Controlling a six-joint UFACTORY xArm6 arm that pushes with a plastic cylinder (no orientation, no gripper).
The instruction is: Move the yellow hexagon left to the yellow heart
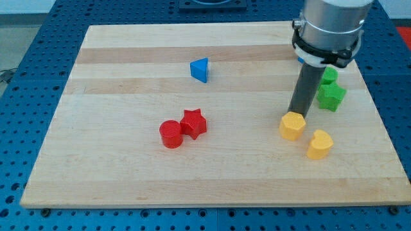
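Camera view only, single frame. Wooden board (128,167) lies on a blue perforated table (38,38). Landmark for all places: yellow hexagon (292,126).

Yellow hexagon sits toward the board's right side, lower half. Yellow heart (319,144) is just beside it, to the view's right and slightly toward the view's bottom; a narrow gap shows, so apart, not touching. So the hexagon lies on the heart's left side, close in.

Arm's dark rod comes down from a grey cylinder (331,29) above the hexagon, at the view's top right. My tip (297,114) is right at the hexagon's top edge, on the side facing the view's top; touching or a hair off, cannot tell. No pincer on this arm, just the rod, so nothing apart or clamped to report.

Green star (332,97) is up and to the right of the hexagon, near. A second green block (329,75) is just above that star, partly hidden by the arm, shape unclear.

Red star (194,122) is well left of the hexagon, at about the same height. Red cylinder (171,134) touches the star's lower left side.

Blue triangular block (200,69) is up and well left of the hexagon.
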